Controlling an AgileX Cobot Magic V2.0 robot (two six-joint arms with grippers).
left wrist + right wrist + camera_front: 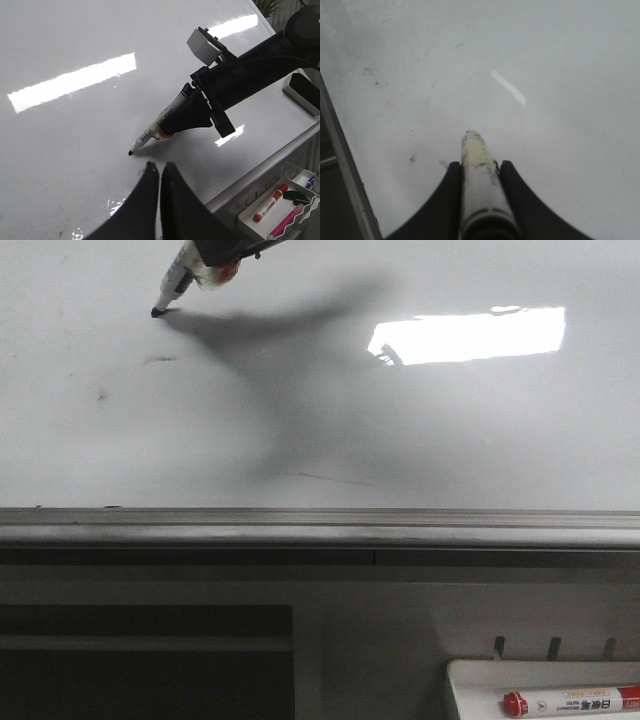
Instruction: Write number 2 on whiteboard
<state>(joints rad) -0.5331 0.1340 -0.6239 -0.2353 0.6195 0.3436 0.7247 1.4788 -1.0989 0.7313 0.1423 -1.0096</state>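
Observation:
The whiteboard (400,430) fills the front view, glossy white with a bright glare. No drawn number 2 shows on it, only faint smudges. My right gripper (225,250) reaches in at the top left and is shut on a white marker (172,288) whose black tip touches the board. In the right wrist view the marker (477,170) sits tight between the two fingers of the gripper (477,165). The left wrist view shows that marker (155,127) with its tip on the board (75,45). My left gripper (160,166) is shut and empty, held well back from the tip.
A grey metal rail (320,525) runs along the board's bottom edge. Below it at the right hangs a small white tray (480,680) with a red-capped marker (570,702). A short dark streak (158,359) and small smudges lie below the marker tip.

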